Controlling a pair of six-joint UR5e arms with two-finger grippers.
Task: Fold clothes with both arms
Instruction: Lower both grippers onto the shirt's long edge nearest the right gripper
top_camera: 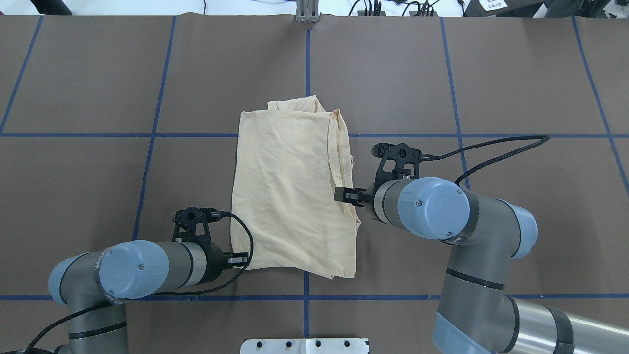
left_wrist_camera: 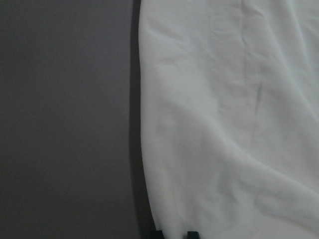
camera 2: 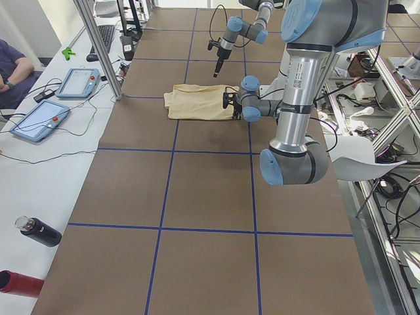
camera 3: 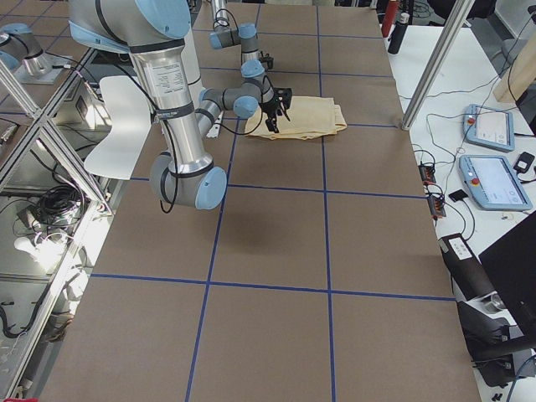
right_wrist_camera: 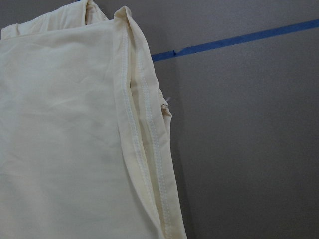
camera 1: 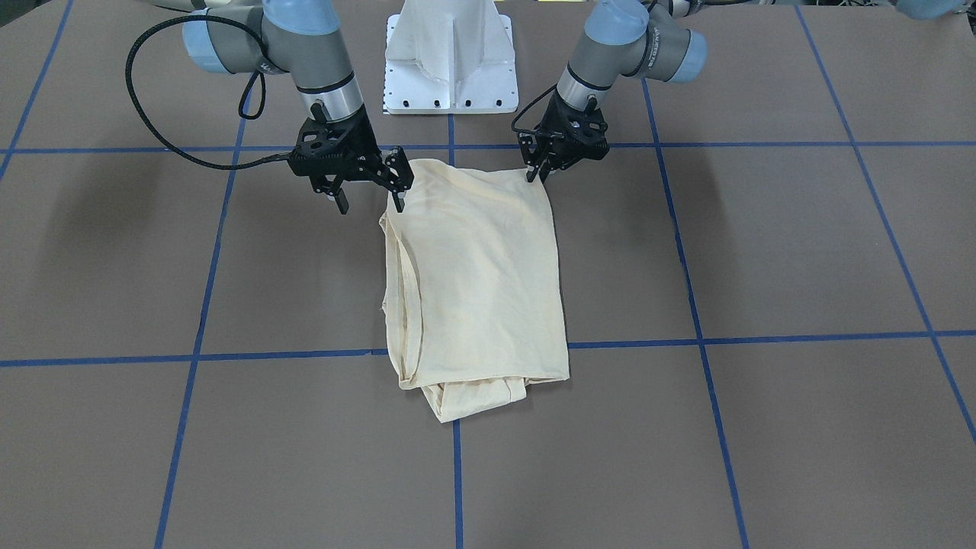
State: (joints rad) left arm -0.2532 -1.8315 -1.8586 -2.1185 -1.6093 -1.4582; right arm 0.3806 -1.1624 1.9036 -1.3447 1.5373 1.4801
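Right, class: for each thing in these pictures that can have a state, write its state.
T-shirt: folded into a rough rectangle, lying flat on the table, bunched cloth poking out at the far end.
right gripper: open, by the shirt's edge.
left gripper: at the shirt's near corner; nearly shut.

The brown table top (camera 1: 801,252) was divided into big squares by blue tape lines (camera 1: 694,305), and a white pedestal base (camera 1: 451,57) stood at the top centre. In the exterior left view, two tablet-like pendants (camera 2: 82,82) (camera 2: 38,121) lay at the upper left. A black bottle (camera 2: 39,231) and a red object (camera 2: 16,283) lay at the lower left.
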